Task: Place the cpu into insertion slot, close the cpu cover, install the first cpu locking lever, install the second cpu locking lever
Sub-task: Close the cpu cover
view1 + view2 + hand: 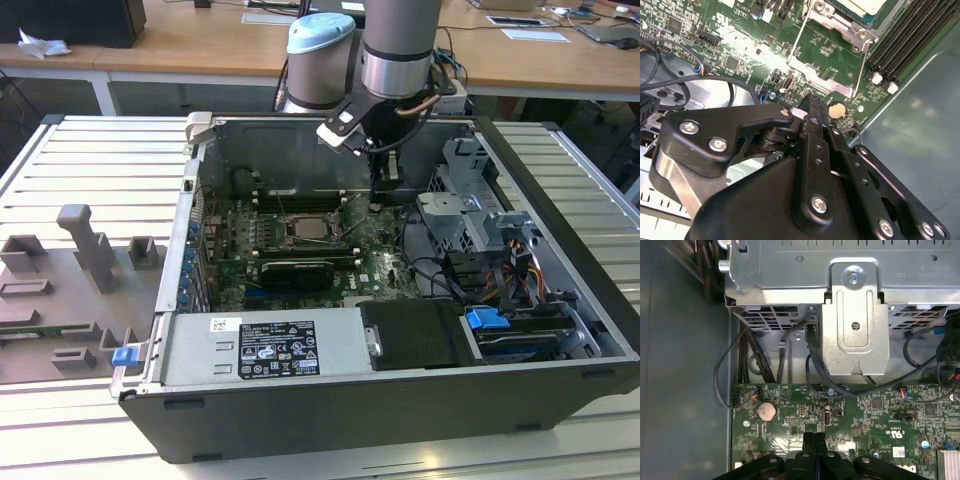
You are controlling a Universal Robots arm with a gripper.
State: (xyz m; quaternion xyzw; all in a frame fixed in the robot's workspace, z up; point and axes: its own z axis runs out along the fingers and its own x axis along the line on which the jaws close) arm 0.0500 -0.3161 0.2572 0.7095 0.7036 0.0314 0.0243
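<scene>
Jaws pressed together on nothing, tip low over the motherboard just beside the coin cell, at 2 o'clock from the insertion slot in the exterior view. The cpu sits in the slot, the cpu cover looks lifted, so cover-closing seems the step in hand, calling for a push on its free edge. Second wrist view gives cpu and cover; first wrist view gives the drive bracket beyond the board.

Exterior view high, oblique; both wrist views close over motherboard.
</scene>
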